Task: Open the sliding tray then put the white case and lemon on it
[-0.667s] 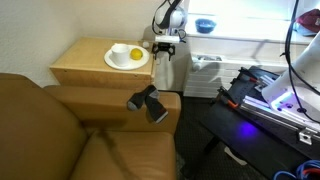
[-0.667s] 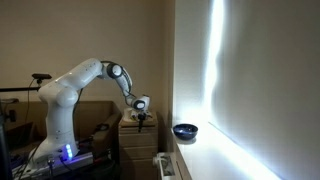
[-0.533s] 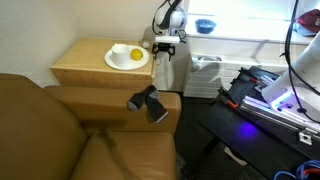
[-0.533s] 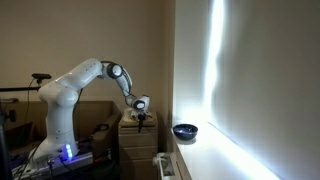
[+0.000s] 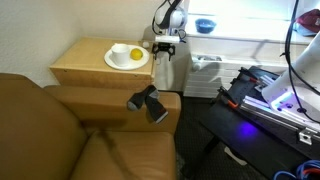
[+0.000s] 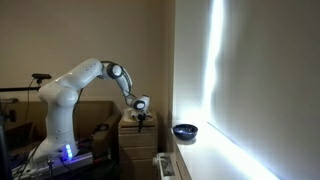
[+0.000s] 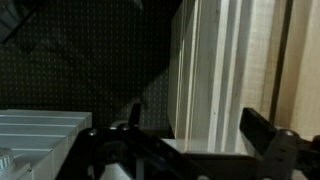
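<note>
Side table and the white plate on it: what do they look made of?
The side table looks like light wood or wood-look laminate with a matte finish: it is pale tan, and grain lines show in the wrist view. The plate looks like smooth white ceramic or plastic; it is too small to tell which.

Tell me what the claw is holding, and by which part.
Nothing. In the wrist view the claw is open, its fingers apart with the side table's pale wooden edge ahead, not clamped on it.

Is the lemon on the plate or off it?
On the plate. In an exterior view the yellow lemon rests on the round white plate, on top of the wooden side table.
</note>
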`<state>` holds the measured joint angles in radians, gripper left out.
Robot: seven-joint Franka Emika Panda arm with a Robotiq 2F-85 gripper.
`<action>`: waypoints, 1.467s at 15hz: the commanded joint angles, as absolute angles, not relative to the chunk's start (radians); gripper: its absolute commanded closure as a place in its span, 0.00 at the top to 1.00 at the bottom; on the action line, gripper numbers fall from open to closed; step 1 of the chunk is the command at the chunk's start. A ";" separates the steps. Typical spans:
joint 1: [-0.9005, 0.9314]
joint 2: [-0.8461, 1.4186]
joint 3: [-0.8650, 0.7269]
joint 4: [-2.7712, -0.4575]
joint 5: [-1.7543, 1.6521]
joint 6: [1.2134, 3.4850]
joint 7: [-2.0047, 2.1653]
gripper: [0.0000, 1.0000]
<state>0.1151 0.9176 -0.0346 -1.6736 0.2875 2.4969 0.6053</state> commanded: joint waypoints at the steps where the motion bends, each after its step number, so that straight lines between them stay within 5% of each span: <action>1: 0.120 0.922 -0.040 -1.663 0.288 2.502 0.616 1.00; 8: 0.176 0.766 -0.088 -1.854 0.285 2.867 0.629 1.00; 22: 0.151 0.878 -0.069 -1.804 0.293 2.766 0.621 1.00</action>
<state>0.1499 0.8761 -0.0684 -1.8060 0.2915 2.7680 0.6218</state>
